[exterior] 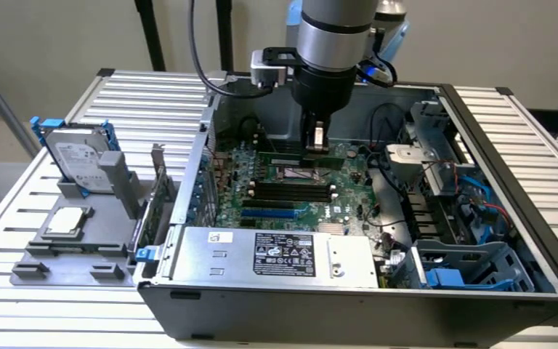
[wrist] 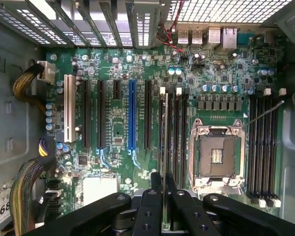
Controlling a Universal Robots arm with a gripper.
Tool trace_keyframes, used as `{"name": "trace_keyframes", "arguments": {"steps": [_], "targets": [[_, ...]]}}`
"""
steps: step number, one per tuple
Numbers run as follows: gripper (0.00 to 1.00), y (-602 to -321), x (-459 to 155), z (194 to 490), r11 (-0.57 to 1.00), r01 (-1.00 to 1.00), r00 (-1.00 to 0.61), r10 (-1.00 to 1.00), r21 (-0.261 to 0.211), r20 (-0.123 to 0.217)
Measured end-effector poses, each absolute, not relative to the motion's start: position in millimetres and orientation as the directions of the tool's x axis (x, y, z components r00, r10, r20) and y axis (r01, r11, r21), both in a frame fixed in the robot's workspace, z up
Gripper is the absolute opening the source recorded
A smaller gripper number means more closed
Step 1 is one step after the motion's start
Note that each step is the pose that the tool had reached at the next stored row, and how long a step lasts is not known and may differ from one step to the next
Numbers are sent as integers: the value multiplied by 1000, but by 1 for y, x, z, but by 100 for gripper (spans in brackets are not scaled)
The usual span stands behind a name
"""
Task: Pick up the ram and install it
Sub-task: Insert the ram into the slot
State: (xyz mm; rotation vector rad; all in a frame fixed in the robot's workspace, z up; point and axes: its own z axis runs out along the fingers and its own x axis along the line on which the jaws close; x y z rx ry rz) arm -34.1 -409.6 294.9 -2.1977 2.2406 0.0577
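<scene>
Inside the open computer case (exterior: pixel 511 182) on the slatted metal bench (exterior: pixel 153 94), the arm reaches straight down over the motherboard (exterior: pixel 289 185). Its hand (exterior: pixel 315 142) has the black fingers (wrist: pixel 150 206) pressed close together, pinching the ram (wrist: pixel 165 142) between them. In the wrist view the ram is seen edge-on as a thin dark strip running away from the fingertips, lined up along the group of memory slots (wrist: pixel 173 137) just beside the empty processor socket (wrist: pixel 215 155). Whether its lower edge already sits in a slot or hangs just above it, I cannot tell. In the exterior view the ram (exterior: pixel 304 158) appears as a narrow dark-green stick below the hand, lying across the far side of the board near the socket.

On the other side of the socket a second group of black memory slots (wrist: pixel 263 147) stands empty. The long expansion slots, among them a blue one (wrist: pixel 132 115) and a white one (wrist: pixel 67 108), lie well apart from the hand. The silver power supply (exterior: pixel 279 254) with its label fills the near edge of the case. Outside the case, on the exterior view's left, a grey fixture (exterior: pixel 75 247) holds a hard drive (exterior: pixel 78 156) standing tilted in a blue frame and a small square chip (exterior: pixel 69 220) lying flat.
</scene>
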Motion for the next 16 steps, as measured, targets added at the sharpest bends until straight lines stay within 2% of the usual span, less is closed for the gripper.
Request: {"name": "trace_keyframes", "arguments": {"steps": [16], "targets": [[14,-410,-34,266,30,-999,-30,-999,24,-28]]}}
